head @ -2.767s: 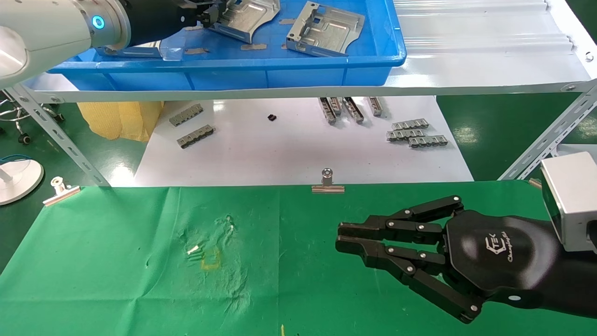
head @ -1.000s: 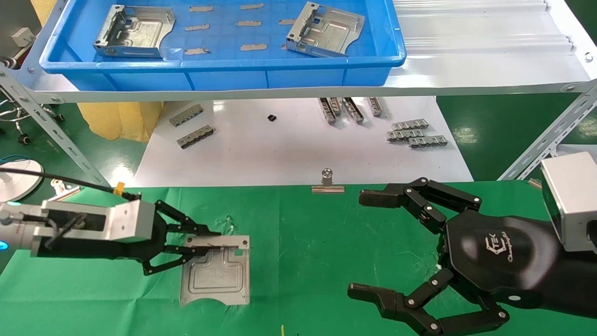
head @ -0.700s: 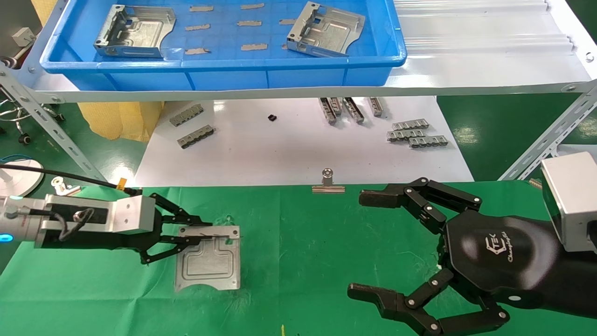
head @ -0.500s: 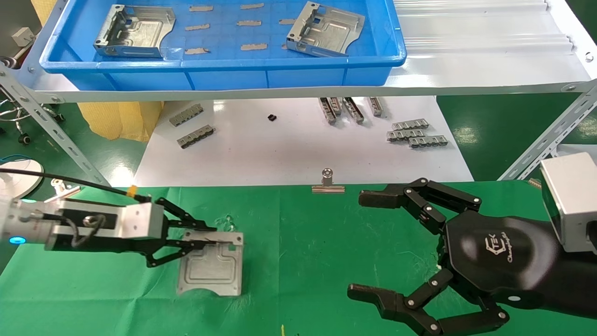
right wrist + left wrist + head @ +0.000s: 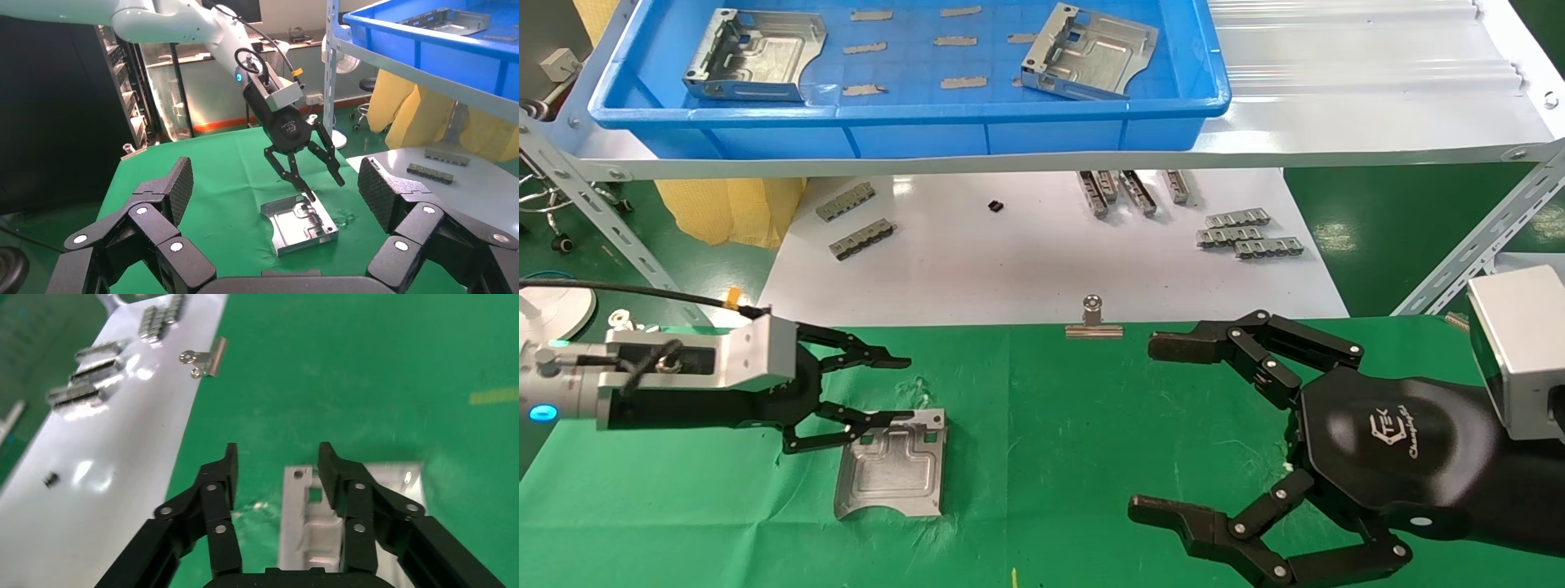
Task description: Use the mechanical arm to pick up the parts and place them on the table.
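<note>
left end effector point(image 5: 878, 390): fingers now spread | part point(image 5: 892, 476): released, flat on table point(image 5: 1042, 425)

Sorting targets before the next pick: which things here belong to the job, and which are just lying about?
Job:
- plate on the cloth, under the open left gripper
- two plates in the blue bin
- green table
- right gripper, open, idle over the cloth

Lying about:
- grey ridged strips
- binder clip
- blue bin
- white sheet
</note>
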Action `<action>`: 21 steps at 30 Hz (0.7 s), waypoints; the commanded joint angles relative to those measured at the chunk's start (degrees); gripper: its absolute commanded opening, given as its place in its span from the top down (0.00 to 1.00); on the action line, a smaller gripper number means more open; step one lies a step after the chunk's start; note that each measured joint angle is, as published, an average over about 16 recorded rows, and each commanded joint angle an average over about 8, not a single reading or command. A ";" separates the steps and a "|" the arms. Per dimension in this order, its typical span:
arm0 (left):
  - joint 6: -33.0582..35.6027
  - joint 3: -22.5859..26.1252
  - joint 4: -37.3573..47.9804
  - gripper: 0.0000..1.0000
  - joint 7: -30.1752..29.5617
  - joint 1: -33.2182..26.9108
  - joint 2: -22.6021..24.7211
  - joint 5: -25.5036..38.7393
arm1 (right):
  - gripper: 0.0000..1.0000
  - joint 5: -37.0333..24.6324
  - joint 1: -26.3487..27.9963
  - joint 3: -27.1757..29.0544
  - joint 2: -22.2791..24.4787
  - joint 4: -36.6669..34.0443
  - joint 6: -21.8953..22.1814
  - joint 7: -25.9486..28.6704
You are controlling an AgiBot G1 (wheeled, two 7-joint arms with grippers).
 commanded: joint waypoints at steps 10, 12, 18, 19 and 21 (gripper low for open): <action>1.59 -2.62 -0.30 0.00 -5.86 3.84 -1.77 -5.21 | 0.00 0.00 -0.01 0.00 0.00 -0.01 0.02 0.00; 1.55 -2.60 -0.47 0.00 -5.73 3.70 -1.74 -5.11 | 0.00 0.00 -0.01 0.00 0.00 -0.01 0.01 0.00; 1.25 -3.55 -3.28 0.00 -7.36 4.74 -2.46 -5.71 | 0.00 0.00 -0.01 0.00 0.00 -0.01 0.01 0.00; 1.17 -3.88 -4.19 0.00 -7.95 5.15 -2.72 -5.96 | 0.00 0.00 -0.01 0.00 0.00 -0.01 0.01 0.00; 0.96 -4.68 -6.34 0.00 -9.37 6.11 -3.32 -6.56 | 0.00 0.00 -0.01 0.00 0.00 -0.01 0.01 0.00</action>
